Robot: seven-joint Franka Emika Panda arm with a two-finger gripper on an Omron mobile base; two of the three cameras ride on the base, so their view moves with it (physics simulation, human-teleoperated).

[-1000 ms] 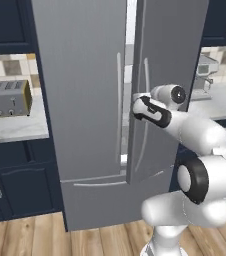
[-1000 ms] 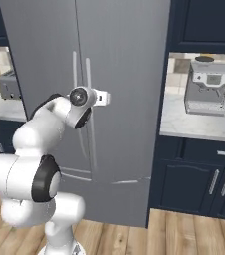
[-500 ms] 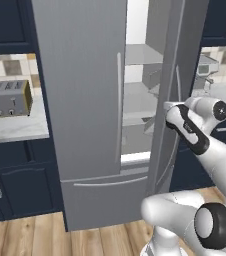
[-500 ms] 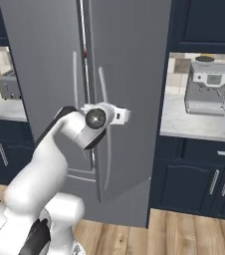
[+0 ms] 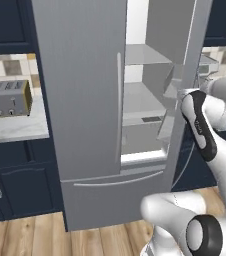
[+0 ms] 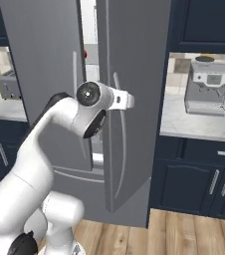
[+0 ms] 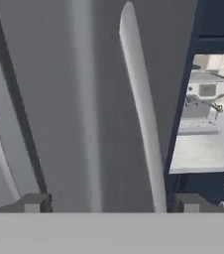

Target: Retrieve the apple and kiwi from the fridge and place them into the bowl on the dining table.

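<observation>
One fridge (image 5: 85,100) door is standing swung open on the right, showing white interior and grey shelves (image 5: 145,102); left door is sitting shut. Small red item (image 6: 85,54), maybe the apple, is peeking through the door gap, too small to confirm. Hand (image 7: 111,203) is sitting wide open, gripping nothing, fingertips (image 7: 34,202) flanking the open door's long handle (image 7: 141,114) without touching. Toaster (image 5: 7,98) is resting on the left worktop (image 5: 15,131), coffee machine (image 6: 210,87) on the right one.

Fridge (image 5: 85,100) with its right door swung open, exposing a white interior and 2 grey shelves (image 5: 142,97); the left door stands closed. A toaster (image 5: 7,99) sits on the counter at left.
</observation>
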